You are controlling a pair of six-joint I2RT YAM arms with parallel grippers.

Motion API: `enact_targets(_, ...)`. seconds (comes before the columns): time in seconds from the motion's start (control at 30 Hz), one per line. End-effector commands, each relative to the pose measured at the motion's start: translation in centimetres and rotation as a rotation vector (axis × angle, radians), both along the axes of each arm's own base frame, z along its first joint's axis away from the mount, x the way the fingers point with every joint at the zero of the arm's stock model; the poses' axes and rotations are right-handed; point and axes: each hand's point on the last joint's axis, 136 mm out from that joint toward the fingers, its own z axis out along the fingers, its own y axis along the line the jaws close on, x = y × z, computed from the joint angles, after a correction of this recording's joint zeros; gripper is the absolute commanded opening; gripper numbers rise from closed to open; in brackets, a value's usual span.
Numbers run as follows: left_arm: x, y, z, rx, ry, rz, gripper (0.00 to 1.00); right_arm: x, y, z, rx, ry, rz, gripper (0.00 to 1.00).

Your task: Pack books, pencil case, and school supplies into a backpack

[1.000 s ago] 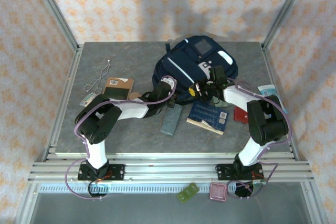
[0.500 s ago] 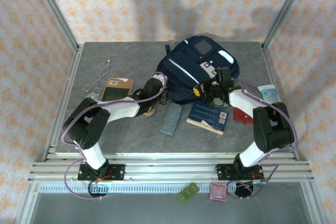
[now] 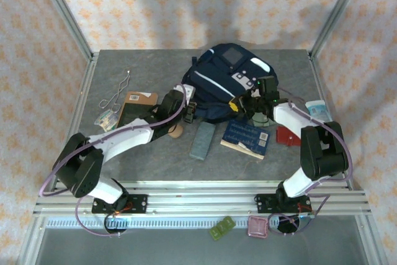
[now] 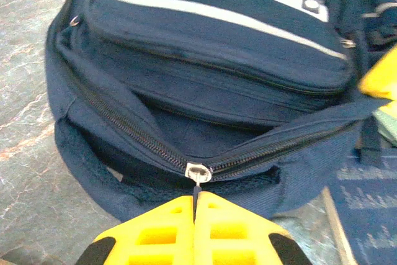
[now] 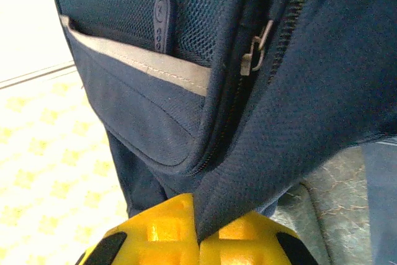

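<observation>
**Both grippers clamped on the backpack**

Top view: navy backpack [image 3: 226, 79] at the far middle of the table [image 3: 142, 69]. Left gripper [image 3: 188, 110] at its near-left edge, right gripper [image 3: 253, 102] at its near-right edge. Blue book [image 3: 245, 138] and grey-blue case [image 3: 201, 141] flat just in front; brown book [image 3: 138, 105] off to the left.

Left wrist: yellow fingers pressed together on the zipper pull [image 4: 197, 172], main compartment closed behind.

Right wrist: fingers pinched tight on a fold of backpack fabric.

The backpack [image 3: 226, 82] sits at the rear middle of the counter [image 3: 149, 69]. One book [image 3: 246, 138] lies just before it to the right. A flat case [image 3: 201, 141] lies left of that, and a second book [image 3: 138, 107] farther left.
</observation>
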Motion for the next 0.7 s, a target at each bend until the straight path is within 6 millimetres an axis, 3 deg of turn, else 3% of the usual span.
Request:
enact_targets(0.0, -2.4, 0.0, -0.5, 0.051, 0.042, -0.029, 0.0, 3.2, -2.0, 1.3, -0.058, -0.116, -0.043, 0.0)
enact_targets(0.17, -2.6, -0.5, -0.2, 0.007, 0.034, -0.007, 0.0, 4.3, -2.2, 1.7, -0.038, -0.123, -0.046, 0.0)
enact_targets(0.33, -2.1, -1.5, -1.2, -0.004, 0.067, -0.029, 0.0, 5.2, -3.2, 1.8, -0.076, -0.131, -0.036, 0.0)
enact_targets(0.37, -1.8, -1.6, -1.7, -0.002, 0.081, -0.026, 0.07, 5.3, -3.2, 1.6, -0.083, -0.127, -0.026, 0.0)
enact_targets(0.43, -1.4, -1.8, -2.9, -0.023, 0.124, -0.045, 0.36, 5.5, -3.3, 0.9, -0.108, -0.106, 0.0, 0.0)
enact_targets(0.47, -1.1, -1.8, -3.3, -0.041, 0.143, -0.048, 0.42, 5.4, -3.4, 0.4, -0.114, -0.094, 0.004, 0.0)
enact_targets(0.6, 0.2, -1.9, -3.9, -0.134, 0.204, -0.085, 0.58, 4.7, -3.4, -0.7, -0.108, -0.076, 0.0, 0.0)
enact_targets(0.67, 0.7, -2.1, -3.7, -0.162, 0.214, -0.106, 0.61, 4.4, -3.4, -1.0, -0.102, -0.071, -0.001, 0.0)
